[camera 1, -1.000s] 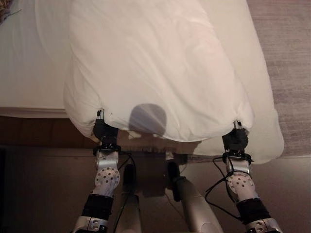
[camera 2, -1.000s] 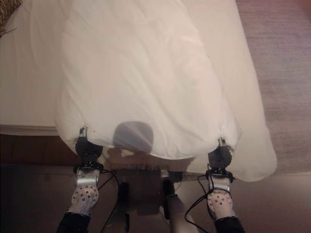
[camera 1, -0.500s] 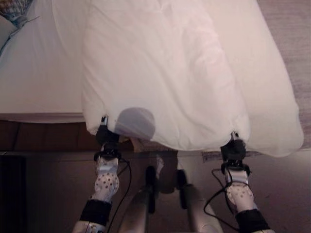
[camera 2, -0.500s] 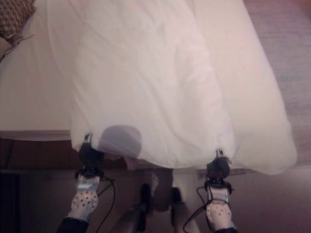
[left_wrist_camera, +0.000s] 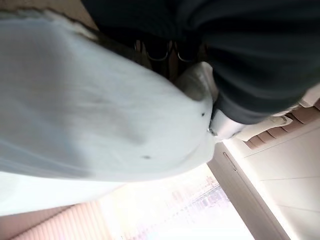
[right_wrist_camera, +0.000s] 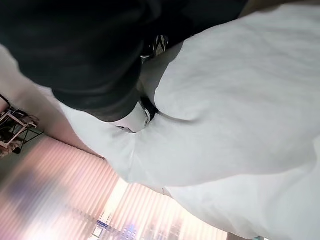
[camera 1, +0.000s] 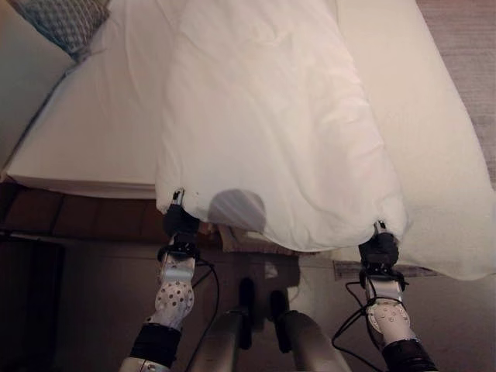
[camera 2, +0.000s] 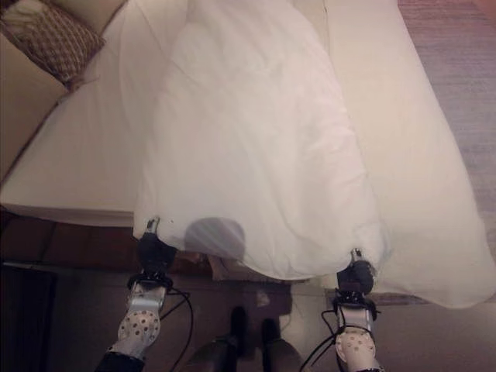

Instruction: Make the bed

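A white duvet [camera 1: 271,132] lies crosswise over the bed's white sheet [camera 1: 93,132], and its near edge hangs past the long side of the bed. My left hand [camera 1: 180,222] grips the near left corner, and my right hand [camera 1: 378,249] grips the near right corner. In the left wrist view the dark cover [left_wrist_camera: 250,60] sits against the bunched duvet [left_wrist_camera: 90,115], with a silver fingertip [left_wrist_camera: 222,127] pressed into the cloth. The right wrist view has the same grip: dark cover [right_wrist_camera: 90,50] and a silver fingertip [right_wrist_camera: 135,117] pinching the duvet [right_wrist_camera: 240,110].
A patterned pillow [camera 1: 66,22] lies at the far left of the bed, by a beige headboard [camera 1: 23,77]. The brown wooden bed frame [camera 1: 77,221] runs below the mattress edge. A grey carpet [camera 1: 465,31] lies to the right of the bed.
The whole picture has shifted, bringing the pillow and headboard into view at the upper left. Both hands keep their hold on the duvet's near corners, and the duvet lies longer and flatter.
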Controlling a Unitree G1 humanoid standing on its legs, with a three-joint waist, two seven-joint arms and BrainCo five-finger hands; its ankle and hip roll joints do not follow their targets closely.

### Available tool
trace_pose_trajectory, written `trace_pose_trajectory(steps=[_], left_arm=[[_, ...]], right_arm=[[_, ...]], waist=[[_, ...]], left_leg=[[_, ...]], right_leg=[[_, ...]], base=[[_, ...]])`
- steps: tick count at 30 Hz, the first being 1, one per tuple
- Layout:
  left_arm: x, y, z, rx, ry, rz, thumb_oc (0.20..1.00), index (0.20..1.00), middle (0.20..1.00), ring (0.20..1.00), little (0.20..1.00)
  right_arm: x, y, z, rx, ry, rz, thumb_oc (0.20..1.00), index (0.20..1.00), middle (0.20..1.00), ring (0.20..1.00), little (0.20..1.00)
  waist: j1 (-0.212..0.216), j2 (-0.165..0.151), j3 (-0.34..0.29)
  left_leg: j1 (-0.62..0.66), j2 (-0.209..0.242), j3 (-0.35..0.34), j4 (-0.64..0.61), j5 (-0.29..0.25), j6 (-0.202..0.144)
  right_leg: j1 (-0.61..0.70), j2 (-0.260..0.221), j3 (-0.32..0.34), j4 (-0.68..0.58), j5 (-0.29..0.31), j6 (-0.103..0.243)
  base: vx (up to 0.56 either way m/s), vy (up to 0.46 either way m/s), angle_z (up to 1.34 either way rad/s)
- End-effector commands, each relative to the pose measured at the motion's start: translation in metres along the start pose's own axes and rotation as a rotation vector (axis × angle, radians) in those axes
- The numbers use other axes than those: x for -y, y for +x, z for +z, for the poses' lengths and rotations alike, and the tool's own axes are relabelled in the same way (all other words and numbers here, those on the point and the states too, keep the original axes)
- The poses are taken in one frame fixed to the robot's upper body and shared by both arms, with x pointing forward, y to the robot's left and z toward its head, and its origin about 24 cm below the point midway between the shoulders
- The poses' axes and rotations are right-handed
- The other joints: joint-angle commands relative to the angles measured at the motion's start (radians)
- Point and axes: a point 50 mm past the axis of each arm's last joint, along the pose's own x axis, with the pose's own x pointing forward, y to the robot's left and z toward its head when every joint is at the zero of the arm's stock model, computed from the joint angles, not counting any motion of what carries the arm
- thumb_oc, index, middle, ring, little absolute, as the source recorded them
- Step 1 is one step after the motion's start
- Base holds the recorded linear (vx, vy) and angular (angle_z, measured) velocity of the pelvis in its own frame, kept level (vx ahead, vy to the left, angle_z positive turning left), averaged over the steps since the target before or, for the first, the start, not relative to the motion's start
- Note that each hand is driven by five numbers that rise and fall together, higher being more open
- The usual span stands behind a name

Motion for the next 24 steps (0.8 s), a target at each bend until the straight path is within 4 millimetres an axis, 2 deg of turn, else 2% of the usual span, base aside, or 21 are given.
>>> trace_pose_trajectory(steps=[1,2,4,5,6,7,8,10,12,13,14,16,17,18,19,20,21,23,24], left_arm=[[0.020,-0.007,0.009,0.067,0.033,-0.126,0.200,0.200,0.200,0.200,0.200],[0.019,-0.008,0.013,0.087,0.028,-0.119,0.200,0.200,0.200,0.200,0.200],[0.019,-0.008,0.019,0.119,0.029,-0.114,0.200,0.200,0.200,0.200,0.200],[0.019,-0.008,0.019,0.119,0.029,-0.114,0.200,0.200,0.200,0.200,0.200],[0.020,-0.007,0.028,0.163,0.028,-0.110,0.200,0.200,0.200,0.200,0.200],[0.020,-0.007,0.028,0.163,0.028,-0.110,0.200,0.200,0.200,0.200,0.200],[0.019,-0.004,0.033,0.194,0.024,-0.093,0.200,0.200,0.200,0.200,0.200],[0.022,-0.001,0.034,0.199,0.029,-0.100,0.200,0.200,0.200,0.200,0.200],[0.022,-0.001,0.034,0.199,0.029,-0.100,0.200,0.200,0.200,0.200,0.200],[0.028,0.005,0.032,0.177,0.067,-0.124,0.200,0.200,0.200,0.200,0.200],[0.028,0.006,0.032,0.177,0.068,-0.125,0.200,0.200,0.200,0.200,0.200],[0.024,0.004,0.029,0.149,0.079,-0.120,0.200,0.200,0.200,0.200,0.200],[0.024,0.005,0.029,0.150,0.079,-0.120,0.200,0.200,0.200,0.200,0.200],[0.018,0.002,0.031,0.146,0.097,-0.101,0.200,0.200,0.200,0.200,0.200],[0.015,0.000,0.031,0.136,0.102,-0.093,0.200,0.200,0.200,0.200,0.200],[0.012,-0.001,0.032,0.135,0.128,-0.079,0.200,0.200,0.200,0.200,0.200],[0.010,-0.001,0.032,0.134,0.132,-0.074,0.200,0.200,0.200,0.200,0.200],[0.006,0.001,0.030,0.132,0.123,-0.045,0.200,0.200,0.200,0.200,0.200],[0.003,0.000,0.030,0.135,0.114,-0.026,0.200,0.200,0.200,0.200,0.200]], right_arm=[[-0.006,-0.003,0.021,0.075,-0.037,0.063,0.200,0.200,0.200,0.200,0.200],[-0.004,-0.002,0.021,0.078,-0.032,0.056,0.200,0.200,0.200,0.200,0.200],[-0.003,-0.002,0.022,0.088,-0.033,0.049,0.200,0.200,0.200,0.200,0.200],[-0.003,-0.002,0.022,0.088,-0.033,0.049,0.200,0.200,0.200,0.200,0.200],[-0.001,-0.001,0.026,0.111,-0.027,0.034,0.200,0.200,0.200,0.200,0.200],[-0.001,0.000,0.026,0.112,-0.027,0.035,0.200,0.200,0.200,0.200,0.200],[-0.004,0.002,0.028,0.133,-0.017,0.033,0.200,0.200,0.200,0.200,0.200],[-0.004,0.003,0.031,0.152,-0.015,0.024,0.200,0.200,0.200,0.200,0.200],[-0.004,0.003,0.031,0.152,-0.015,0.024,0.200,0.200,0.200,0.200,0.200],[-0.002,0.007,0.030,0.165,0.007,-0.007,0.200,0.200,0.200,0.200,0.200],[-0.002,0.007,0.030,0.165,0.008,-0.006,0.200,0.200,0.200,0.200,0.200],[0.006,0.007,0.029,0.159,0.018,-0.045,0.200,0.200,0.200,0.200,0.200],[0.005,0.008,0.028,0.159,0.019,-0.045,0.200,0.200,0.200,0.200,0.200],[0.006,0.009,0.025,0.150,0.017,-0.055,0.200,0.200,0.200,0.200,0.200],[0.007,0.009,0.023,0.150,0.017,-0.067,0.200,0.200,0.200,0.200,0.200],[0.007,0.010,0.020,0.138,-0.003,-0.071,0.200,0.200,0.200,0.200,0.200],[0.009,0.010,0.020,0.136,0.001,-0.077,0.200,0.200,0.200,0.200,0.200],[0.015,0.008,0.021,0.129,-0.010,-0.087,0.200,0.200,0.200,0.200,0.200],[0.017,0.007,0.021,0.127,-0.008,-0.099,0.200,0.200,0.200,0.200,0.200]], waist=[[-0.004,-0.005,-0.037],[0.001,-0.010,-0.038],[0.004,-0.012,-0.048],[0.004,-0.012,-0.047],[0.011,-0.013,-0.043],[0.011,-0.013,-0.045],[0.014,-0.006,-0.043],[0.010,0.020,-0.042],[0.010,0.020,-0.041],[-0.003,0.018,-0.021],[-0.001,0.019,-0.023],[0.000,0.021,-0.027],[0.001,0.020,-0.030],[0.005,0.018,-0.034],[0.015,0.015,-0.035],[0.022,0.012,-0.037],[0.015,0.014,-0.040],[-0.011,0.021,-0.040],[-0.015,0.020,-0.039]], left_leg=[[-0.037,0.028,-0.039,-0.017,-0.015,0.045],[-0.025,0.058,-0.082,-0.059,0.006,0.043],[-0.015,0.127,-0.120,-0.144,0.071,0.033],[-0.014,0.126,-0.120,-0.145,0.072,0.033],[-0.020,0.198,-0.167,-0.226,0.135,0.020],[-0.018,0.200,-0.168,-0.238,0.144,0.018],[0.009,0.256,-0.176,-0.340,0.180,-0.011],[0.039,0.273,-0.127,-0.371,0.180,-0.026],[0.041,0.273,-0.126,-0.371,0.180,-0.026],[-0.032,0.172,-0.062,-0.148,0.070,-0.010],[-0.041,0.173,-0.061,-0.140,0.068,-0.009],[-0.063,0.110,-0.024,-0.042,-0.007,0.020],[-0.068,0.109,-0.022,-0.043,-0.003,0.021],[-0.057,0.094,0.022,-0.038,-0.041,0.046],[-0.050,0.088,0.050,-0.035,-0.061,0.053],[-0.053,0.080,0.068,-0.025,-0.069,0.062],[-0.054,0.066,0.064,-0.029,-0.066,0.069],[-0.039,0.035,0.060,-0.060,-0.055,0.075],[-0.029,0.025,0.061,-0.076,-0.051,0.076]], right_leg=[[0.033,0.032,0.058,-0.175,0.097,0.140],[0.039,0.025,0.069,-0.168,0.089,0.140],[0.035,0.016,0.079,-0.155,0.079,0.141],[0.035,0.015,0.079,-0.155,0.079,0.141],[0.037,0.014,0.095,-0.125,0.053,0.145],[0.034,0.015,0.095,-0.124,0.055,0.144],[0.033,0.021,0.108,-0.106,0.035,0.149],[0.030,0.004,0.110,-0.095,0.025,0.172],[0.031,0.004,0.111,-0.095,0.025,0.172],[0.050,-0.122,0.143,-0.186,0.110,0.247],[0.046,-0.121,0.144,-0.189,0.114,0.248],[0.071,-0.212,0.165,-0.262,0.190,0.282],[0.068,-0.213,0.167,-0.267,0.196,0.283],[0.067,-0.261,0.147,-0.333,0.275,0.280],[0.056,-0.291,0.101,-0.377,0.327,0.280],[0.062,-0.303,0.040,-0.392,0.322,0.273],[0.062,-0.273,0.060,-0.367,0.287,0.263],[0.032,-0.179,0.123,-0.305,0.219,0.244],[0.023,-0.147,0.128,-0.297,0.200,0.237]], base=[[0.08,0.077,-0.11],[0.09,0.105,-0.15],[0.08,0.106,-0.14],[0.11,0.198,-0.11],[0.07,0.146,-0.04],[0.15,0.348,-0.02],[0.11,0.360,-0.15],[0.11,0.436,-0.30],[0.04,0.479,-0.32],[0.04,0.793,-0.45],[0.09,1.031,-0.07],[0.09,0.499,0.30],[0.12,0.644,-0.04],[0.09,0.571,-0.18],[0.11,0.717,-0.47],[0.02,0.435,-0.69],[0.00,0.360,-1.09],[-0.01,0.298,-0.61],[-0.01,0.235,0.33]])
